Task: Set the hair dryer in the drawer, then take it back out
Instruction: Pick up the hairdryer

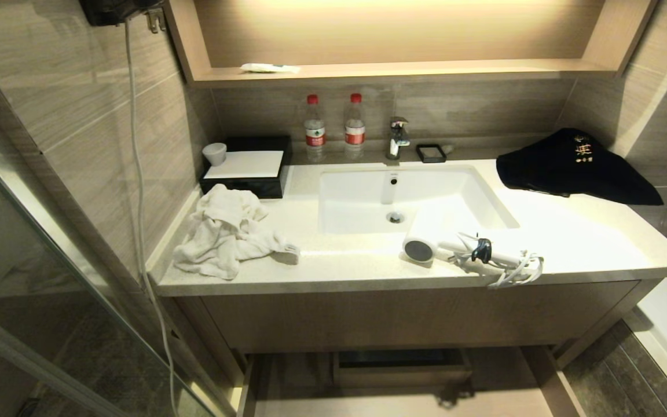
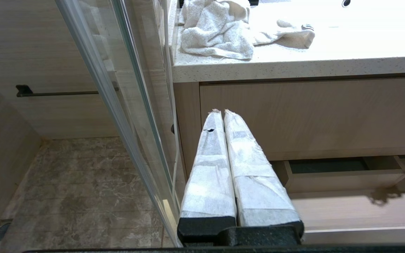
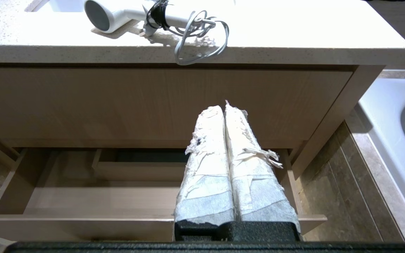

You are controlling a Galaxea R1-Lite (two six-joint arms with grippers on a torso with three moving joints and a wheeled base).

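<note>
A: Head view first. Any arms?
B: None in frame. Hair dryer lies on its side on the countertop, just in front of the sink, near the front edge. Dark round end faces the camera, handle runs toward the robot's right, cord bundle hangs slightly over the edge.
A: Drawer?
B: Drawer pulled out at the bottom of the frame, under the closed taller front. Nothing of the dryer inside it.
A: Other stuff?
B: Crumpled white towel on the counter's left, black tray with a cup, two water bottles, faucet, dark cloth at the right.
A: Left wrist view.
B: Left gripper points level at the cabinet front, near its left end beside the glass door. Taped fingers pressed together, clenched on nothing. Towel above on the counter, drawer below and to the side.
A: Right wrist view.
B: Right gripper same pose, level, aimed at the taller front, over the open drawer's right part. Frayed taped fingers closed together, empty. Dryer sits on the counter above it, well apart, cord loops over the lip. Bathtub off to the side.
</note>
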